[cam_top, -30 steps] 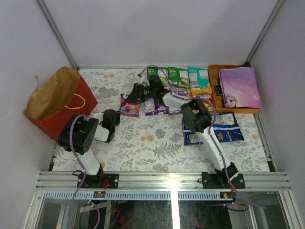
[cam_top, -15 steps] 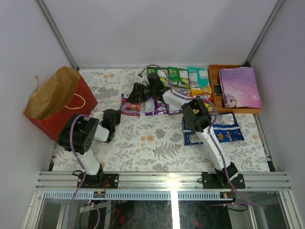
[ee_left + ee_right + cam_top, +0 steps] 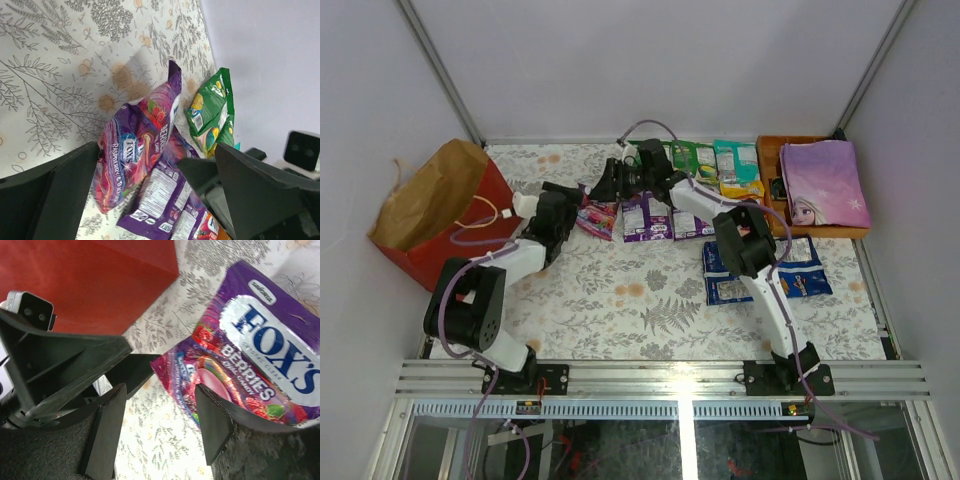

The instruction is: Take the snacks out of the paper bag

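Note:
A purple berry packet (image 3: 596, 216) lies on the flowered cloth between both grippers. My left gripper (image 3: 577, 203) stands wide open around its near end (image 3: 135, 150); the jaws do not touch it. My right gripper (image 3: 611, 184) is open just behind the packet (image 3: 260, 365), with cloth and a corner of the packet in view between its fingers. More snacks lie to the right of it: a second purple packet (image 3: 646, 216), green ones (image 3: 694, 158), a teal one (image 3: 734, 158), a yellow-red one (image 3: 741, 189) and a blue bag (image 3: 766, 268). The red paper bag (image 3: 438, 212) stands at the left, open at the top.
An orange-brown tray (image 3: 772, 152) at the back right holds a purple princess book (image 3: 825, 184). White walls close in on the left, back and right. The left gripper's body (image 3: 60, 365) fills the space between the right gripper and the bag wall (image 3: 100, 280).
My left arm has risen a little near the purple berry packet and its jaws have opened wide. The right gripper has drawn back a little and opened slightly.

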`<action>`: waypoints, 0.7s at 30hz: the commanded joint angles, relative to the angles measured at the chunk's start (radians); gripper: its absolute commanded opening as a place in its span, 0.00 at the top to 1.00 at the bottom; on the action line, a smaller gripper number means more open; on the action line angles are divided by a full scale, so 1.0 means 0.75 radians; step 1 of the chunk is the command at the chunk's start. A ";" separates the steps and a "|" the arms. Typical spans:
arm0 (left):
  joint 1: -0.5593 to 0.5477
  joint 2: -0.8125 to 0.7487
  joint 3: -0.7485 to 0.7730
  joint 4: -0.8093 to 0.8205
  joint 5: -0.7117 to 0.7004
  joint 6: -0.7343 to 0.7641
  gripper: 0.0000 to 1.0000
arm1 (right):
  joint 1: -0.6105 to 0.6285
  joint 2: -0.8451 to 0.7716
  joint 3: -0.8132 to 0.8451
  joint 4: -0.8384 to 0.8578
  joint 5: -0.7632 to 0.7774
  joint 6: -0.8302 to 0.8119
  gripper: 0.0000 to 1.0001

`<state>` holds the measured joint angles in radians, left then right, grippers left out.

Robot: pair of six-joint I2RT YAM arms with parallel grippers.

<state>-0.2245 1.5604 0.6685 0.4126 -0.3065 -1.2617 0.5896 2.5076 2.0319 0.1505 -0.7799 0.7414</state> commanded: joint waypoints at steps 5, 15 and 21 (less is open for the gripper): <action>-0.087 -0.130 0.439 -0.980 -0.310 -0.057 0.00 | -0.049 -0.298 -0.106 0.149 -0.062 0.006 0.33; -0.124 -0.409 0.399 -1.388 -0.226 -0.060 0.00 | -0.071 -0.395 -0.196 0.196 -0.069 0.009 0.29; -0.139 -0.588 0.367 -1.562 -0.183 0.174 0.00 | -0.079 -0.423 -0.222 0.206 -0.082 0.003 0.28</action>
<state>-0.3206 1.1893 0.9600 -0.6125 -0.4511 -1.2633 0.5381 2.2738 1.8671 0.2550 -0.8066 0.7448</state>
